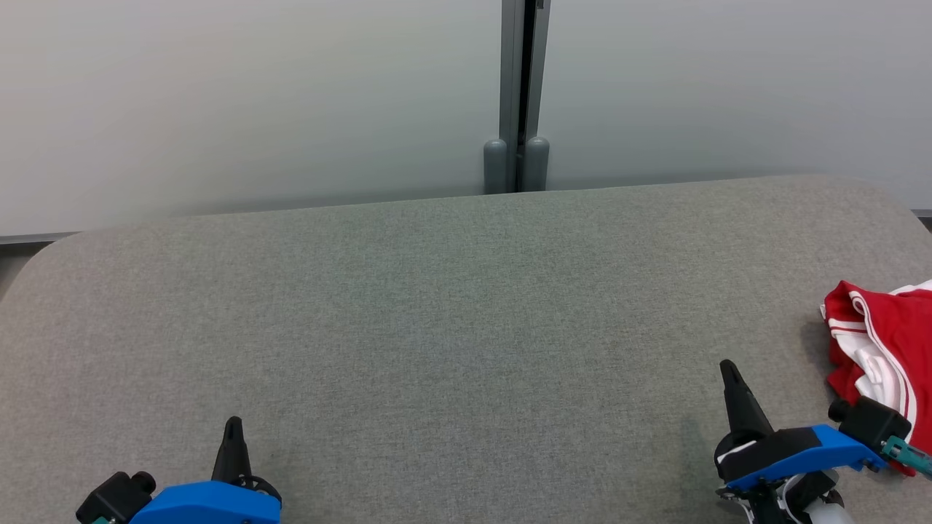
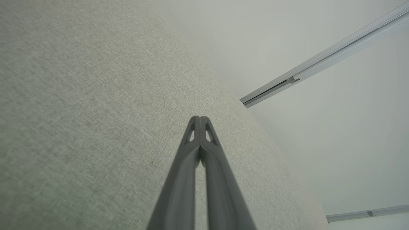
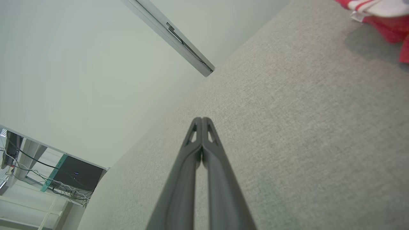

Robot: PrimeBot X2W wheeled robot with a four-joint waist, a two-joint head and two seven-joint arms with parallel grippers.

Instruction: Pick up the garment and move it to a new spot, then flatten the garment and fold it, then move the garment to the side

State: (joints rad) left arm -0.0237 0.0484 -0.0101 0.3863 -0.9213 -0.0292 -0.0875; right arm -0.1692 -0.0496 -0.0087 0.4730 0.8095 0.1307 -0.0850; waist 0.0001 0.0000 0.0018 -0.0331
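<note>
**Clerk:** First entry, nearest and left?

**Checker:** Left gripper [image 1: 233, 423], blue-bodied, low at the near left of the grey padded surface [image 1: 466, 327]. Its two dark fingers are pressed together into one point with nothing between them. In its own wrist view the left gripper [image 2: 199, 118] has its tips meeting over bare grey fabric.

**Clerk:** Second entry?

**Checker:** Right gripper [image 1: 728, 366], near right, set slightly farther in than the left one. It is also blue-bodied, fingers closed flat on each other and gripping nothing. The right wrist view shows the same right gripper [image 3: 202, 119], tips touching.

**Clerk:** The task's thing?

**Checker:** Garment [image 1: 881, 342], red with white stripes and trim. It lies crumpled in a heap at the right edge of the surface, partly cut off by the frame. It sits just right of the right gripper, clear of the fingers. Its near part is hidden behind that arm's black wrist fitting [image 1: 870, 422]. In the right wrist view the garment [image 3: 391, 30] sits in the top right corner, throwing a shadow on the fabric.

**Clerk:** Middle ground?

**Checker:** The surface itself: grey weave, with rounded far corners.

**Clerk:** Farthest?

**Checker:** Pale wall panels [image 1: 255, 102], joined by a grey upright post [image 1: 517, 73] with two rounded caps at its base, just behind the far edge. The right wrist view also shows a dark box [image 3: 76, 174] with cables beyond the surface's edge.
</note>
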